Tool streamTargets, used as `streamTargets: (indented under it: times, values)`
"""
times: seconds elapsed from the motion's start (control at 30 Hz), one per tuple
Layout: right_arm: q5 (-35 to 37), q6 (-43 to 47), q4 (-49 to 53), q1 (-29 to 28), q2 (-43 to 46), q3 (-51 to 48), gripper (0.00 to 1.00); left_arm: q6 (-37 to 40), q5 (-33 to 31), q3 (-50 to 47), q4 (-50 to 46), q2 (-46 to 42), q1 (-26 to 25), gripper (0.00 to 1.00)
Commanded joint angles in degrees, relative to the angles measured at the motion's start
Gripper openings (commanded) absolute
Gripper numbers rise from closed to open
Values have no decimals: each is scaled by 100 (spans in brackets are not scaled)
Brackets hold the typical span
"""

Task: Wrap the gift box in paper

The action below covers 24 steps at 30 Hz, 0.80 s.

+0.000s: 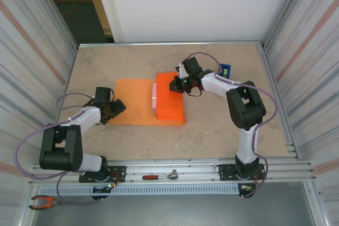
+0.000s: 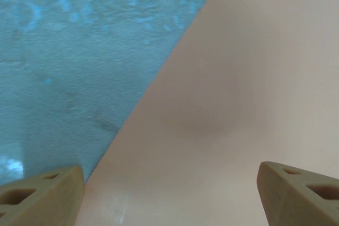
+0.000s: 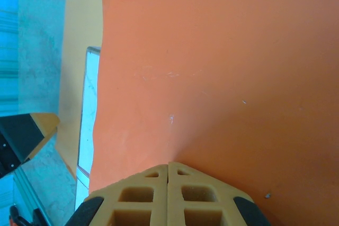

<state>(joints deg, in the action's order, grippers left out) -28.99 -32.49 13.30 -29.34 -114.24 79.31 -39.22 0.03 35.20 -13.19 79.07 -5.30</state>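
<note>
The gift box (image 1: 154, 98) lies mid-bench under the folded-over right half of the orange paper (image 1: 135, 110), only a pale pink strip of its left side showing; the right gripper (image 1: 177, 84) rests on that fold, above the covered box, fingers pressed together, though whether they pinch the sheet is hard to tell. The left gripper (image 1: 115, 107) sits at the flat sheet's left edge, well apart from the box, jaws spread wide with nothing between them.

The right wrist view shows the closed fingertips against the orange surface, with a thin sliver of the box beside the fold; the left wrist view shows the sheet's edge running diagonally across the bench (image 2: 63, 51).

A blue tape dispenser (image 1: 226, 69) stands behind the right arm; a red-handled tool (image 1: 159, 175) lies on the front rail (image 1: 201, 169); pliers (image 1: 45, 201) lie at the near left corner.
</note>
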Motion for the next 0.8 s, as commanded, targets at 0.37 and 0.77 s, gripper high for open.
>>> streamTargets:
  times: [0.37,0.77]
  values:
    - [125,-12,315,-123,-439,-254,0,802,1588,679,2155,1078,-543,86]
    - [142,-22,322,-131,-416,-284,0,1157,3096,1614,1038,1327,490,70]
